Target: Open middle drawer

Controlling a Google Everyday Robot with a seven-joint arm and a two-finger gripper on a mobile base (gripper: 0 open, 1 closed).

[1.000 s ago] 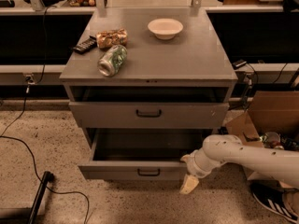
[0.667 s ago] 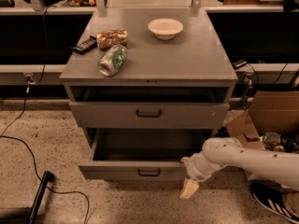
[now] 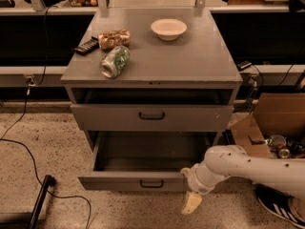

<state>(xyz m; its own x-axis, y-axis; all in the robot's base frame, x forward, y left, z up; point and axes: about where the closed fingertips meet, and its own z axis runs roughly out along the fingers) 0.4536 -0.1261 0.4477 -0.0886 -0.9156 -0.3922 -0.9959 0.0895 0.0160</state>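
The grey cabinet (image 3: pixel 152 75) shows two drawer fronts. The middle drawer (image 3: pixel 143 156) is pulled well out, with a plain grey empty inside and a small black loop handle (image 3: pixel 151 183) on its front. The drawer above it (image 3: pixel 151 116) stands slightly out, with a dark gap over its front. Any lower drawer is hidden beneath the open one. My gripper (image 3: pixel 192 203) hangs on the white arm (image 3: pixel 248 168) at the right end of the open drawer's front. It points down toward the floor and is off the handle.
On the cabinet top lie a white bowl (image 3: pixel 168 28), a green can on its side (image 3: pixel 114 61), a snack bag (image 3: pixel 113 38) and a black remote (image 3: pixel 86 46). A cardboard box (image 3: pixel 276 123) stands right. A black cable (image 3: pixel 28 151) and a black pole (image 3: pixel 40 199) lie on the floor left.
My gripper has moved outward by the drawer's right front corner. The middle drawer's front sits slightly farther out than before.
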